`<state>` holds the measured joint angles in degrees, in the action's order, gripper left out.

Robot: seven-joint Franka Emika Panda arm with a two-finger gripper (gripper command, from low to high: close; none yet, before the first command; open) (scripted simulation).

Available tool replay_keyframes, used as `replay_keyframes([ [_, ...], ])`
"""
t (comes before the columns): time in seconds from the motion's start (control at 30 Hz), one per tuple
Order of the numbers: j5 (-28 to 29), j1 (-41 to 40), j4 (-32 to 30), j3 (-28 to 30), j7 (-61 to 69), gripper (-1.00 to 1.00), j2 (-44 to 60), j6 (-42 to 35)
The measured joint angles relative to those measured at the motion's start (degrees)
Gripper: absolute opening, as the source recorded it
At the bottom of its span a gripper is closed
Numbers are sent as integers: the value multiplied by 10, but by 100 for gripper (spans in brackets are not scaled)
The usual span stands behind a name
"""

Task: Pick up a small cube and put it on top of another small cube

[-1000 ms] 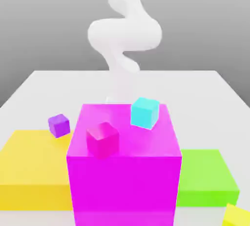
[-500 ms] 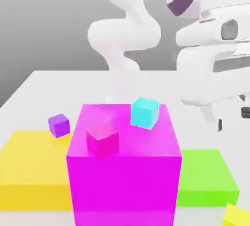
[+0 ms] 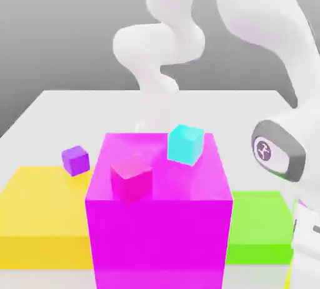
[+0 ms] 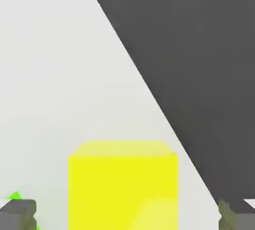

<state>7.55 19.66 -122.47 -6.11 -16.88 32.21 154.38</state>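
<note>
we saw a small yellow cube (image 4: pixel 123 184) sitting flat on the white table (image 4: pixel 60 74), close to that table's edge. on the big magenta block (image 3: pixel 159 231), a pink cube (image 3: pixel 131 177) and a cyan cube (image 3: pixel 185 144) sat apart.

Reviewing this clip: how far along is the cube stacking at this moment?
Done: nothing stacked; the pink cube and cyan cube sit apart on the magenta block, the purple cube on the big yellow block. In hand: the gripper brackets a small yellow cube, fingers clear of its sides, no grip visible. Left: grasp, lift, place on another cube.
</note>
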Motion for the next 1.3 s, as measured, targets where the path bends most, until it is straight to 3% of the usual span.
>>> replay_keyframes([
  [0.2, 0, 0, 0, 0, 0, -100, 2, 1],
  [0.37, -18, -11, -11, -20, 26, -100, -75, -61],
  [0.67, -53, -79, -20, 39, -14, -100, -257, -225],
  [0.93, -62, -186, -46, 88, -128, -100, -422, -369],
  [1.07, -70, -204, -91, 102, -155, -100, -423, -329],
  [1.1, -71, -207, -105, 101, -155, 100, -415, -307],
  [1.3, -70, -207, -113, 101, -156, 100, -411, -295],
])
